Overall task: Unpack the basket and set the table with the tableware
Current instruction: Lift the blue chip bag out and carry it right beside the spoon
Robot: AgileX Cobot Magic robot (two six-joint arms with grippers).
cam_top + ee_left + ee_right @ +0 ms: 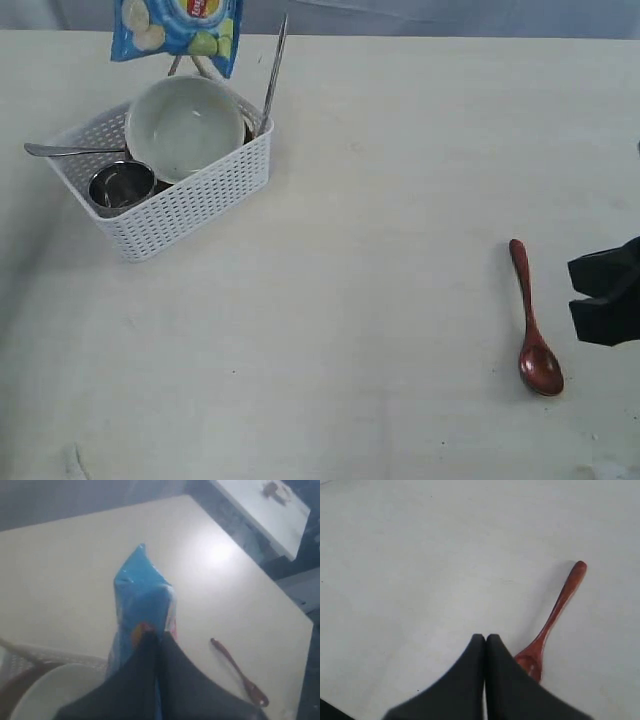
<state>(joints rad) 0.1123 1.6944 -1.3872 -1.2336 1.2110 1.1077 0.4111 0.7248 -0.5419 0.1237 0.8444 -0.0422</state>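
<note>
Pale worktop (pixel 380 200), faintly smudged. Nearest, spoon (pixel 528 315) lying flat; right tool (pixel 485 642) just beside it, jaws together, empty. Farther back, basket (pixel 190 205) with bowl (pixel 185 125), cup (pixel 122 185) and cutlery (pixel 272 70) inside. Above it, left tool (pixel 157 637) clamped on chips bag (pixel 178 25). Best to lift bag straight clear, avoiding bowl and leaning cutlery, then set aside.

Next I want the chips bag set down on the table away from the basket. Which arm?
Left. The left gripper is shut on the blue chips bag at the basket. The right gripper is shut and empty, far off beside the wooden spoon.
</note>
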